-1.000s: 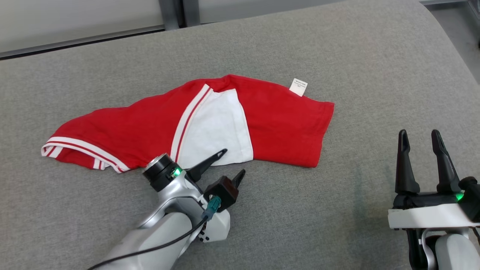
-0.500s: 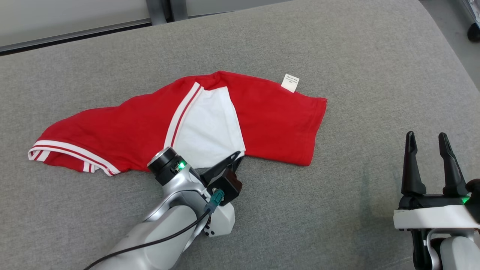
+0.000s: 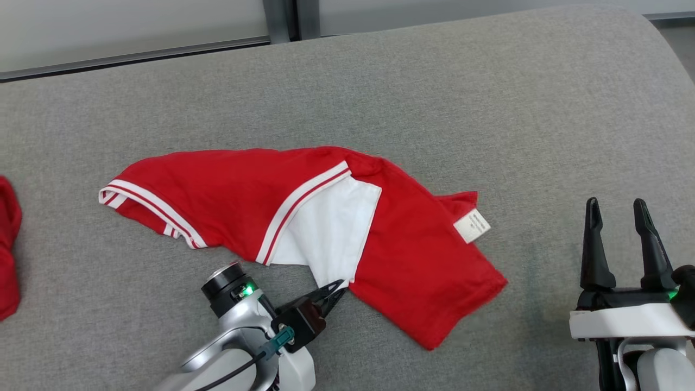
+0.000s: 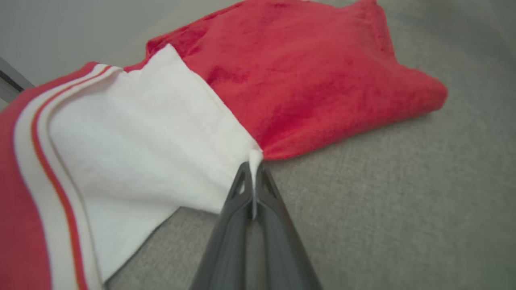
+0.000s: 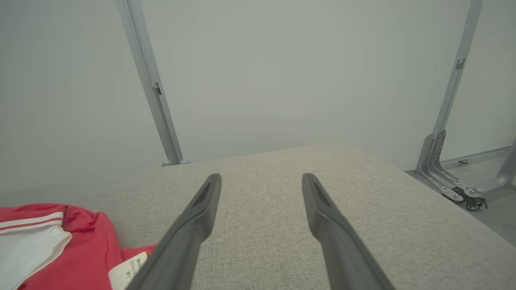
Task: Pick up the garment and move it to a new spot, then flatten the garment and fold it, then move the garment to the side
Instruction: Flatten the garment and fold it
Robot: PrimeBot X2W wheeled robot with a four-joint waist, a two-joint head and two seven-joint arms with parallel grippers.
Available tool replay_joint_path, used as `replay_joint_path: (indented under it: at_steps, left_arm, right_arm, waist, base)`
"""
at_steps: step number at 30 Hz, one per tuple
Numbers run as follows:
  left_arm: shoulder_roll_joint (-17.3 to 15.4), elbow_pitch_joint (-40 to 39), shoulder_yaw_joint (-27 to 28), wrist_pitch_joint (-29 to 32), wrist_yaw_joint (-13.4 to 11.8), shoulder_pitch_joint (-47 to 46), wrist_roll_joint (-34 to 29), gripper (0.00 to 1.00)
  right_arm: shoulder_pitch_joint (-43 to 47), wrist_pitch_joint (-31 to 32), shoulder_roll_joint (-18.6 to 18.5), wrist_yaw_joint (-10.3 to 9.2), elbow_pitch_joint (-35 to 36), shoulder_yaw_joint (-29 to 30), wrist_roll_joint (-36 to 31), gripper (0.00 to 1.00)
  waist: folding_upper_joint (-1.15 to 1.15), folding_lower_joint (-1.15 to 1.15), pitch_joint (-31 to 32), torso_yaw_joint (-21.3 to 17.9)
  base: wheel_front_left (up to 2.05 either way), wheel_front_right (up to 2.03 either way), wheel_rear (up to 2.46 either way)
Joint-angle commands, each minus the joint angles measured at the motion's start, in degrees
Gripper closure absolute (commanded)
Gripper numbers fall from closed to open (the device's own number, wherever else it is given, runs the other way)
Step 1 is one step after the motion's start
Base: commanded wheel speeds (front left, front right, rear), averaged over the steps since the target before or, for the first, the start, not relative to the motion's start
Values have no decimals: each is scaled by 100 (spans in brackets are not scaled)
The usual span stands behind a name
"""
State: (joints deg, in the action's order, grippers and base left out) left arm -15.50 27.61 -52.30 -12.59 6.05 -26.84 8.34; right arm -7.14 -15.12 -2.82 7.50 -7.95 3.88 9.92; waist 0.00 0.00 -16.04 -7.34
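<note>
While the garment (image 3: 423,244) lies crumpled across the middle of the grey cushion (image 3: 434,81), the left gripper (image 3: 335,289) pinches the lower corner of its white panel (image 3: 331,233) between closed fingers; the right gripper (image 3: 615,203), its 2 fingers spread and empty, hovers well apart at the right.

grey cushion (image 3: 488,81), red garment (image 3: 423,260) (white-trimmed) atop

Silver arm (image 3: 228,355), black cable (image 3: 234,370), dark right end effector (image 3: 615,202)
</note>
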Motion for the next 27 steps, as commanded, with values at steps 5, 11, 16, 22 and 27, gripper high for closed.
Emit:
replay_joint_path:
  at_steps: [5, 11, 16, 22, 27]
  left_arm:
    - [-55, -269, 44, 23, -104, 180, 116, 0]
    - [-100, -479, -2, 118, -180, 280, 141, 0]
    - [-130, -512, -28, 133, -225, 281, 161, 68]
    - [-110, -445, -65, 106, -261, 269, 184, 100]
    - [-92, -365, -102, 70, -300, 204, 156, 100]
  right_arm:
    - [0, -4, -14, -2, 36, -29, -68, 0]
    - [23, -4, -14, -2, 41, -10, -133, 0]
    - [44, -4, -14, -2, 29, -5, -163, 0]
    - [53, -4, -14, -2, -10, -60, -171, 0]
    - [65, -4, -14, -2, -17, -106, -158, 0]
  waist:
    - [0, 0, -18, 117]
    - [0, 0, -47, 208]
    - [0, 0, -32, 228]
    - [0, 0, 27, 207]
    - [0, 0, 63, 178]
  base:
    - [0, 0, 0]
    - [0, 0, 0]
    - [0, 0, 0]
    - [0, 0, 0]
    - [0, 0, 0]
